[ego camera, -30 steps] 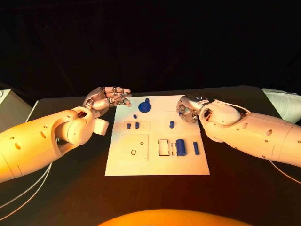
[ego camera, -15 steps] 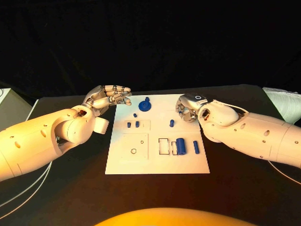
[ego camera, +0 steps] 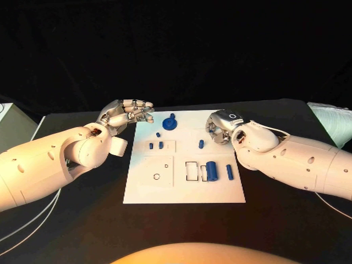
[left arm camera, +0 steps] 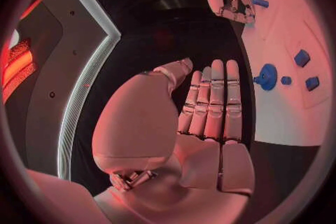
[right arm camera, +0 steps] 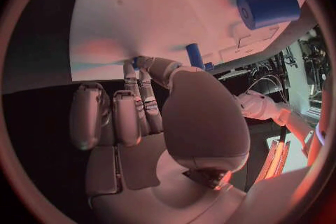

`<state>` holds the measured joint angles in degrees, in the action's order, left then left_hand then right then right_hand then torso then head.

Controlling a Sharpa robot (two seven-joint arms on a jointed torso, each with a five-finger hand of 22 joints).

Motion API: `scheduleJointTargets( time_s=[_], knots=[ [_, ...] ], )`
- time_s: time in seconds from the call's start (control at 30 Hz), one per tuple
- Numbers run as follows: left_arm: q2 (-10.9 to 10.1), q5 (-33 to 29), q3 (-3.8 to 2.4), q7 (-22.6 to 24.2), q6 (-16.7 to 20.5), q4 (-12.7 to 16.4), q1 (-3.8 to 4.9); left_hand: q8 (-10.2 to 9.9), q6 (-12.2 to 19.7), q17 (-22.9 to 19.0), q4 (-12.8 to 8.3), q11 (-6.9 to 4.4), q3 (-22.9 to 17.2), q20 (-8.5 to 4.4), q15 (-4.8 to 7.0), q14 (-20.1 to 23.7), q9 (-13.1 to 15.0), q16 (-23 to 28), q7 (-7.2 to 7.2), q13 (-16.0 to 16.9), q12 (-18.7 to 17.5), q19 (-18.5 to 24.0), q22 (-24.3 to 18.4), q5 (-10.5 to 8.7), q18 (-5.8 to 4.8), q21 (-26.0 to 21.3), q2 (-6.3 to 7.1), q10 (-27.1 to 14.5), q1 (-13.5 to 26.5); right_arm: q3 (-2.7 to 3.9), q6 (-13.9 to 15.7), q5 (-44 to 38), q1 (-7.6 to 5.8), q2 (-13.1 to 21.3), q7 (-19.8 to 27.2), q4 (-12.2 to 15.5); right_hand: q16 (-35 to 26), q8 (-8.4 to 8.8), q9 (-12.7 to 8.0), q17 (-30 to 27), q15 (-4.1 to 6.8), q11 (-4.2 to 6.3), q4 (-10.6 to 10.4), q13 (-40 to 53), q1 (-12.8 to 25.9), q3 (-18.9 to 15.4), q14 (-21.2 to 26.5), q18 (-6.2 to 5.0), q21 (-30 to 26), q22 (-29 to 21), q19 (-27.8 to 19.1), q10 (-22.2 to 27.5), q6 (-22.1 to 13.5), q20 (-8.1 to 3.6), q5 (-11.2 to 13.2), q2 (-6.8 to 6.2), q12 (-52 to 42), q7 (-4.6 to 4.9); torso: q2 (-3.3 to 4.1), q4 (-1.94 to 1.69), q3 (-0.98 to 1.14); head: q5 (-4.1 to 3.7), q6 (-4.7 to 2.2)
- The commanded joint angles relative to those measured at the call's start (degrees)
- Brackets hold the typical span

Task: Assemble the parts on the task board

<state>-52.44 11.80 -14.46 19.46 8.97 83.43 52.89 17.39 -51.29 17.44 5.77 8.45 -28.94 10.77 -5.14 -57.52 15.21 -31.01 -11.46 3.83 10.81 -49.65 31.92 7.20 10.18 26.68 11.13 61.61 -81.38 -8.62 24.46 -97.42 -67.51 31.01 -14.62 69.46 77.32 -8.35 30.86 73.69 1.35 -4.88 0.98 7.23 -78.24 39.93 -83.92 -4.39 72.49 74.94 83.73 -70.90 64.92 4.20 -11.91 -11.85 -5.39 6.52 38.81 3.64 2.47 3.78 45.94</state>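
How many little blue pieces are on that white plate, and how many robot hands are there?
Blue pieces: 7
White plate: 1
Robot hands: 2, the left hand and the right hand
Total: 10

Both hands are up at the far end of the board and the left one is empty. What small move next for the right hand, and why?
Probably close the right hand a little more on the small blue piece in its fingers. That hand has the piece between its fingertips, and its fingers hang over the board's far right edge. The left hand is empty, its fingers at the board's far left corner.
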Motion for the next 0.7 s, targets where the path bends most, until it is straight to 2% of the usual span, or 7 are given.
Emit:
scheduleJointTargets(
  time_s=[0.03,0.4,0.7],
  knots=[
    [0.0,0.1,-0.06,0.4,0.0,0.1,0.01,-0.2,0.1,0.1,-0.2,0.00,0.0,0.29,-0.19,0.2,-0.1,0.2,-0.27,0.1,-0.3,0.1,0.0,0.01,-0.23,-0.2,0.11,-0.3,-0.6,-0.45,0.2,-0.2,0.73,0.0,-0.4,0.2,-0.4,-0.20,0.1,-0.1,0.38,2.02,0.5,0.1,-0.4,0.0,-2.6,0.87,0.3,5.0,1.1,-2.4,0.5,-0.29,-0.2,0.10,-0.1,-0.02,-0.01,0.01,-0.01,0.06,-0.03],
    [0.0,0.1,-0.06,0.2,0.1,0.0,0.01,-0.2,0.1,0.1,-0.3,0.03,0.0,0.31,-0.21,0.2,-0.1,0.3,-0.29,0.1,-0.3,0.1,-0.1,0.02,-0.24,-0.3,0.11,-0.4,-0.7,-0.29,5.3,0.4,0.72,1.2,-0.3,1.2,-0.4,-0.24,0.1,-0.2,0.42,2.05,0.6,0.1,-0.3,0.1,-2.6,0.94,0.7,5.3,1.2,-2.6,0.6,-0.31,-0.1,0.09,-0.1,-0.02,-0.01,0.08,0.01,0.16,-0.10],
    [0.0,0.1,-0.06,0.1,0.2,-0.2,0.01,-0.3,0.1,0.2,-0.4,0.06,0.0,0.33,-0.24,0.3,-0.1,0.3,-0.31,0.1,-0.4,0.2,-0.1,0.03,-0.25,-0.3,0.12,-0.5,-0.7,0.37,6.0,2.7,0.02,3.2,0.6,3.9,-0.4,-0.26,0.1,-0.1,0.43,2.06,0.6,0.1,-0.3,0.1,-2.6,0.97,0.9,5.4,1.3,-2.6,0.7,-0.32,0.0,0.06,-0.1,-0.02,-0.04,0.14,0.01,0.40,-0.16]
  ],
)
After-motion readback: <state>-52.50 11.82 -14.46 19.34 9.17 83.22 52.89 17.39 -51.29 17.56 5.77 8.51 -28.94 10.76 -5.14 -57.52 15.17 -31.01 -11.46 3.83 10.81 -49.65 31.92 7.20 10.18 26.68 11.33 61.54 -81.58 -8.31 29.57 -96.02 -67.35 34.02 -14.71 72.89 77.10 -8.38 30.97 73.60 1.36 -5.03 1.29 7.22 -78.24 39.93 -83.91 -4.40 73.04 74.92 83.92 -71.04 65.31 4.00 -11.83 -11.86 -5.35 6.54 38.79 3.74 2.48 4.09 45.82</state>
